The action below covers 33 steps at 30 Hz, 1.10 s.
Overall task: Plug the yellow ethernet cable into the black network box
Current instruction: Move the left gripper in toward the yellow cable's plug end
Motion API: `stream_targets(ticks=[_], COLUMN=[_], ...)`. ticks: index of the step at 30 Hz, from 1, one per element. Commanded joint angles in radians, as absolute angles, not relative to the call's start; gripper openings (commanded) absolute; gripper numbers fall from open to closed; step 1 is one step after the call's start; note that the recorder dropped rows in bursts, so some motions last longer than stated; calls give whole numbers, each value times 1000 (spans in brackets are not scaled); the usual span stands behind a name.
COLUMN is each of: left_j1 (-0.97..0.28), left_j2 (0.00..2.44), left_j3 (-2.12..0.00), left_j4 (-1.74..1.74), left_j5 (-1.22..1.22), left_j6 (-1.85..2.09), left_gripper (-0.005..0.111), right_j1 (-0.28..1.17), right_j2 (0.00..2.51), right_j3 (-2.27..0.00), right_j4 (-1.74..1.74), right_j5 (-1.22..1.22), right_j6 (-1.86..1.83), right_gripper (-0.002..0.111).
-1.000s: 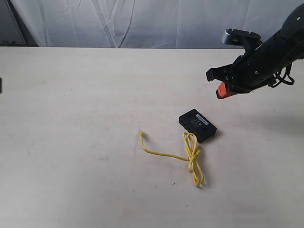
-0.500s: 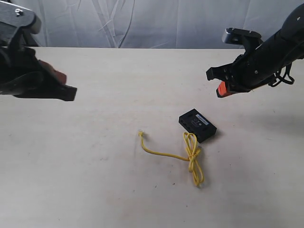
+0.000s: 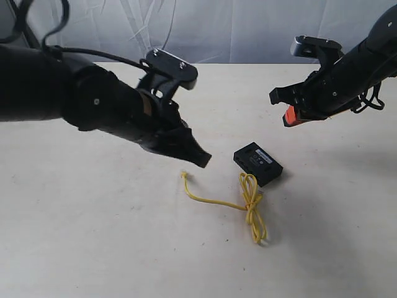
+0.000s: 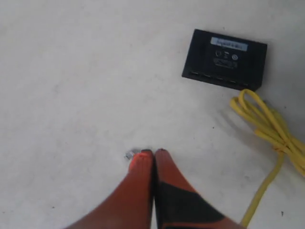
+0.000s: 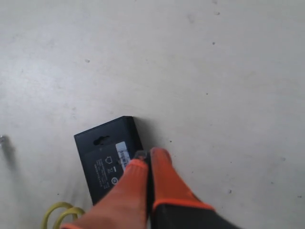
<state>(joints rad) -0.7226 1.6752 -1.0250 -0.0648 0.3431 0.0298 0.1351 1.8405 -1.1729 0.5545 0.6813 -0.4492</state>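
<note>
The left gripper (image 3: 203, 161) hangs over the table (image 3: 87, 223) with its orange fingers pressed together and nothing between them, its tip well clear of the free plug end of the yellow ethernet cable (image 3: 250, 202). That cable lies flat on the table, its knotted loops just beside the port side of the black network box (image 3: 257, 163). The right gripper (image 3: 280, 107) hovers above and behind the box, likewise closed and empty.

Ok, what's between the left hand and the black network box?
Nothing: only bare table separates the left hand from the black network box in the left wrist view; the yellow ethernet cable lies off to one side.
</note>
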Motion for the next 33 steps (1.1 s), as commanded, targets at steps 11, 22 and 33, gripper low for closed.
stream_targets(ticks=[11,22,33], left_j1=[-752,-750,-748], left_j2=[1845,1843,1806], left_j3=[-1032,-1034,-1154], left_j4=[-71,-20,20], left_j5=[485,468,425], left_j6=[70,70,70], left_gripper=[0,0,0], right_j1=[131,131,131], right_j2=[1832,1832,1832], right_j3=[-1169,-1169,-1169], right_j4=[550,550,550], right_j5=[674,680,678], right_j6=[-454,-454,-454], right_gripper=[-1,-1,-1])
